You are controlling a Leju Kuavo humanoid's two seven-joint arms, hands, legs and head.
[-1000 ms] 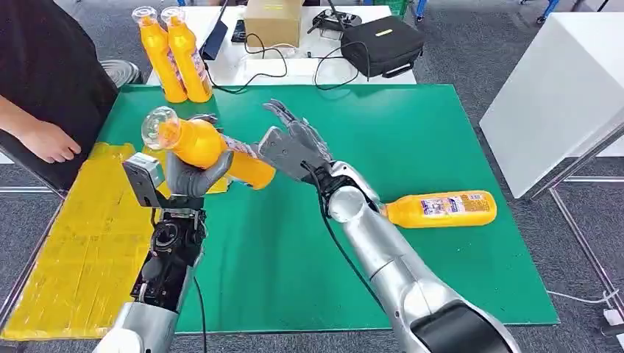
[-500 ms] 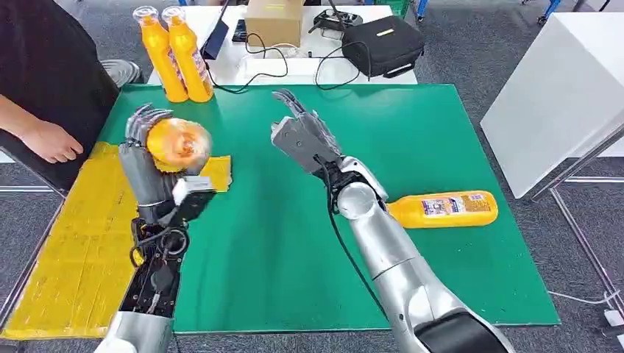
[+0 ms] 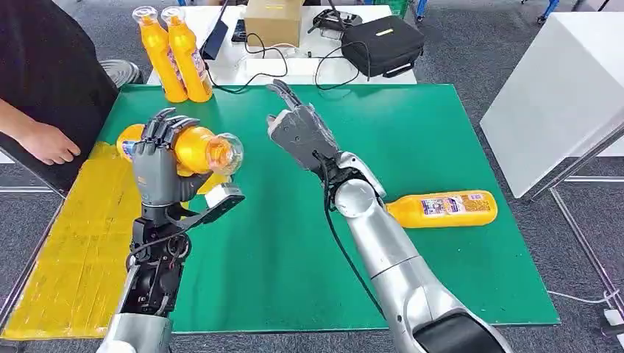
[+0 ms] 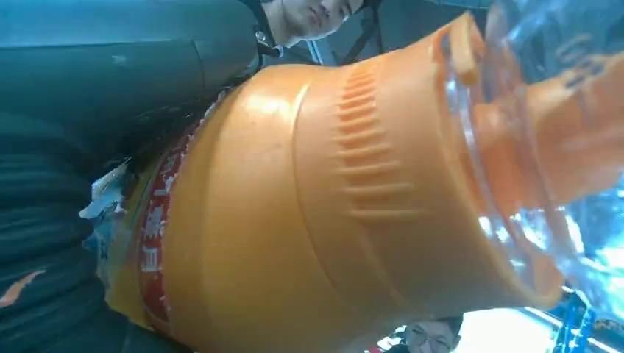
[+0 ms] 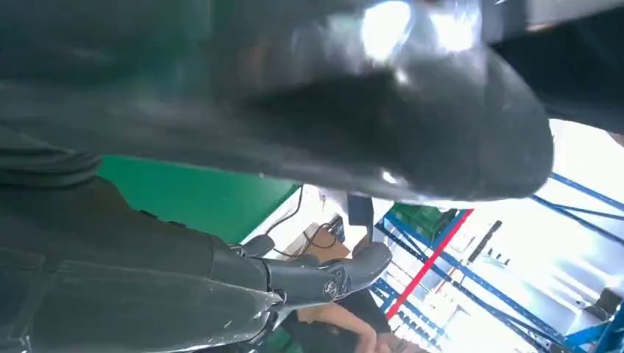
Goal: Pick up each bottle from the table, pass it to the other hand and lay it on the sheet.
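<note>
- Head view, left of centre: the left robot hand (image 3: 163, 165) wraps its dark fingers around the body of an orange bottle (image 3: 188, 147), held off the worktop and roughly level, clear cap pointing toward the middle of the frame.
- Left wrist view: the same bottle (image 4: 309, 206) looms close, showing a smooth plastic body with a red-edged label under the fingers and a ribbed shoulder below the clear cap (image 4: 544, 147).
- Judging by the look, it is a stiff, full plastic bottle: moderately heavy, glossy and likely to slip, so the labelled body is the safer hold, not the cap or the tapering shoulder.
- Just right of that, upper centre of the head view, the right robot hand (image 3: 294, 129) stands raised with fingers spread, holding nothing, apart from the bottle.
- Left side of the frame: the yellow sheet (image 3: 66, 250) lies along the edge of the green worktop (image 3: 294, 250), below and beside the held bottle.
- Right of centre: a second bottle (image 3: 441, 208) lies on its side on the worktop, partly behind the right arm.
- Upper left: two upright bottles (image 3: 176, 55) stand together at the far edge.
- Far left edge: a person's hand (image 3: 48, 141) rests near the sheet.
</note>
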